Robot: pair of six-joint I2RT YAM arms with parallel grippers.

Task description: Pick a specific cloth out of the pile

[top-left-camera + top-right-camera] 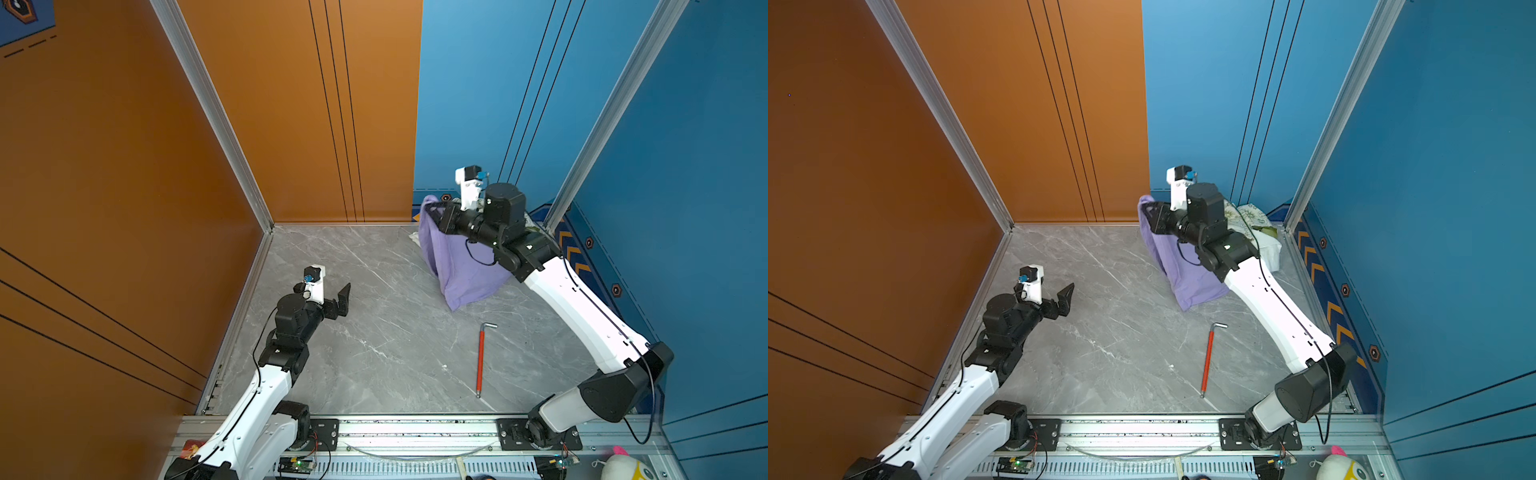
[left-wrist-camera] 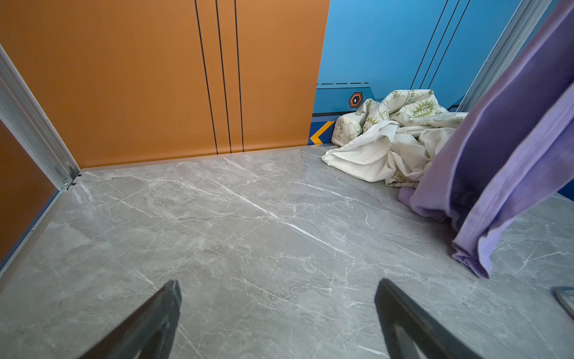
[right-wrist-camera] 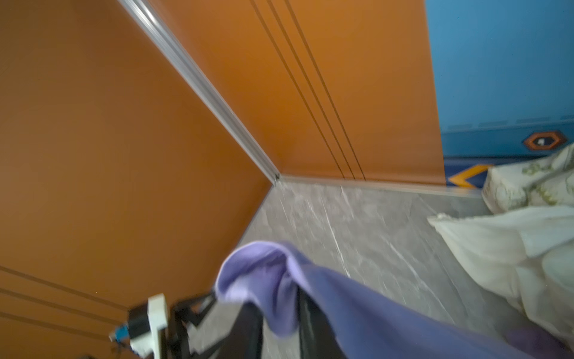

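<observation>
**Lavender up off the heap, right claw's hold unclear**

You're working on a smooth grey marble-look table (image 1: 374,353), hard and slick, so fabric should slide on it rather than snag.

Biggest soft thing out there is the cloth (image 1: 461,266): plain lavender, matte, falling in long loose folds. It hangs from your right gripper (image 1: 435,214) near the back wall, and its lower end bunches on the table just in front of the pile (image 2: 388,140). My read is it's held high so its own weight peels it away from the other fabrics.

The pile sits crumpled in the far right corner, thin creased white sheet in front, cream cloth with olive-green print behind. The corner walls keep it banked up.

On the right claw, the wrist view shows lavender draped across the black fingers. Motion blur hides whether the jaws pinch it or only carry it, so I cannot tell.

Your left gripper (image 2: 278,284) hovers over bare table, jaws spread wide, holding nothing, well apart from the fabric.

Smallest item: a slim red-handled hex key (image 1: 481,361) lies flat near the cloth's tail, clear of it.
</observation>
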